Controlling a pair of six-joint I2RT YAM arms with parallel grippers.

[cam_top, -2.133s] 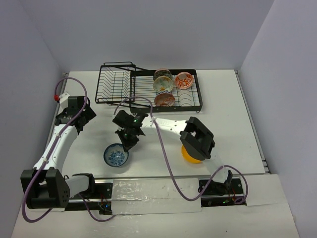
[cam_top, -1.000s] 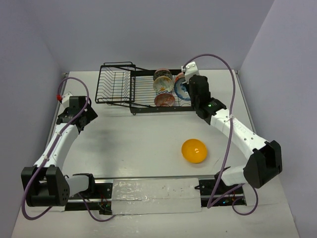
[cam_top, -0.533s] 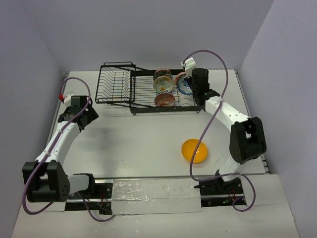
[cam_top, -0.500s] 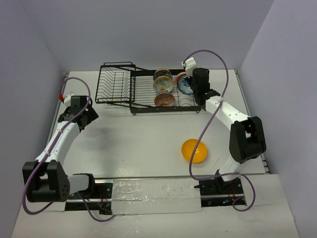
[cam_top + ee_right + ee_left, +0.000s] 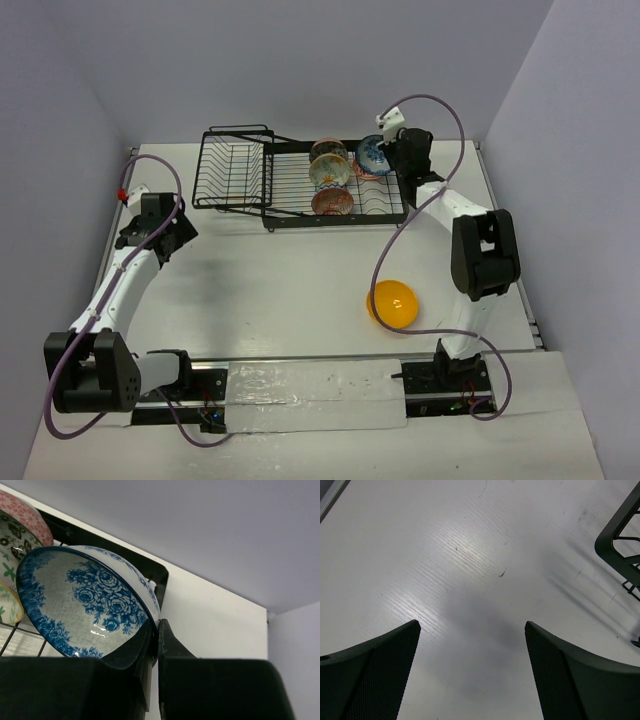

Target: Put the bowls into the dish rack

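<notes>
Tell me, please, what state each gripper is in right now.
Left gripper: open, holding nothing.
Right gripper: closed on the rim of the blue patterned bowl.

White table bears the dish rack and, apparently upright, an orange bowl.

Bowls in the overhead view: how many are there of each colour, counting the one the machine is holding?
plain orange-yellow bowl, on the table: 1
blue patterned bowl, gripped by the right end effector: 1
orange-red floral bowl, partly hidden behind the blue one: 1
white leafy bowl: 1
grey-black patterned bowl: 1
pink-red patterned bowl: 1
Total: 6
</notes>
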